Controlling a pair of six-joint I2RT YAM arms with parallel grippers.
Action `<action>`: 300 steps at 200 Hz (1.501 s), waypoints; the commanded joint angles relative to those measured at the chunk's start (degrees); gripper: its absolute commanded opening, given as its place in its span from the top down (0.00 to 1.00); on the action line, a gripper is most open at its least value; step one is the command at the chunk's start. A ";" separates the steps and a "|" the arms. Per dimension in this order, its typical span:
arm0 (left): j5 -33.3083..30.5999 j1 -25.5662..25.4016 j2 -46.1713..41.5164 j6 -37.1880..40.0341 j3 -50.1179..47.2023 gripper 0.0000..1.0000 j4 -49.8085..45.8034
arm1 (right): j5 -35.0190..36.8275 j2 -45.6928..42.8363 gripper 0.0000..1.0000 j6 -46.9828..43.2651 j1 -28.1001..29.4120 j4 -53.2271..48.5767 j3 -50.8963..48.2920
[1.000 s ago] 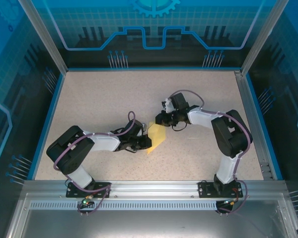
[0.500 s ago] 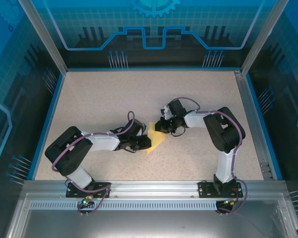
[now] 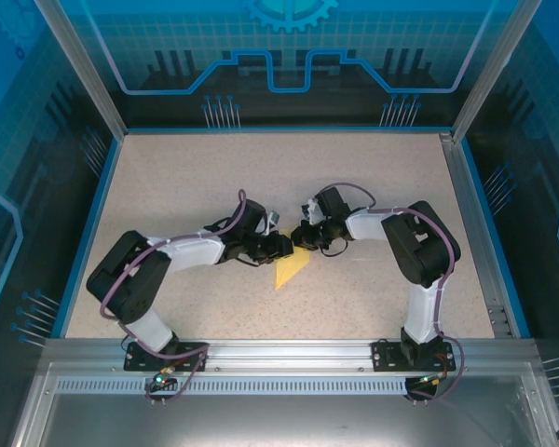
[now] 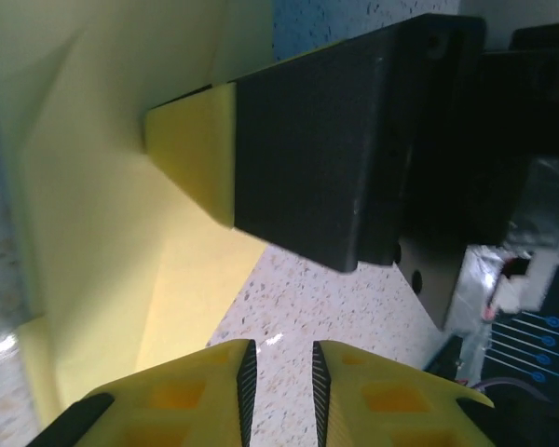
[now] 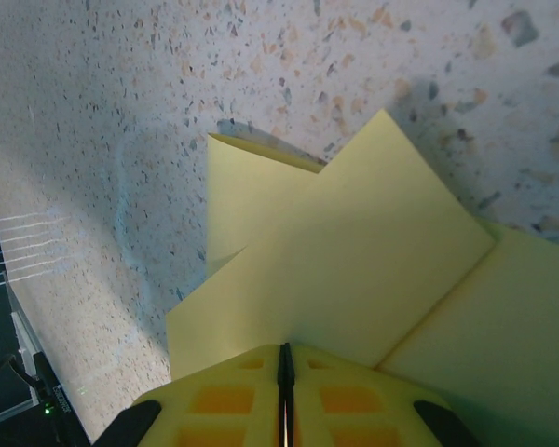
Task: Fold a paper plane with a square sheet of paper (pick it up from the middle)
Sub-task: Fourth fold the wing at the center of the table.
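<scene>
The yellow paper (image 3: 292,270), folded into a pointed shape with creases, lies flat on the speckled table (image 3: 186,186) between the two arms. My right gripper (image 3: 304,240) is shut, and its tips rest on the paper's far corner. In the right wrist view the paper (image 5: 354,270) spreads out from just ahead of the closed right gripper (image 5: 284,349). My left gripper (image 3: 282,248) hovers at the paper's far-left edge. In the left wrist view the left gripper (image 4: 279,372) stands slightly open over bare table. There the paper (image 4: 102,233) lies to its left, under the right gripper's fingertip (image 4: 191,149).
Blue-rimmed walls (image 3: 93,214) and metal posts (image 3: 79,65) enclose the table. A metal rail (image 3: 289,349) with both arm bases runs along the near edge. Bare tabletop stretches out on every side of the paper.
My left gripper has let go of the paper, opened a little and shifted away from me. The right gripper came down onto the paper's far corner. The paper now lies flatter.
</scene>
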 commanded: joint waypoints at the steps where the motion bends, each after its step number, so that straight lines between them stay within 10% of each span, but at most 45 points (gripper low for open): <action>1: 5.33 0.16 3.43 -2.56 -0.20 0.73 1.19 | 3.02 2.93 0.90 0.11 0.35 -1.20 -2.12; 300: 6.78 -2.59 1.16 0.90 -10.10 0.68 -4.79 | 4.00 2.85 0.89 -0.58 0.62 -2.87 -2.93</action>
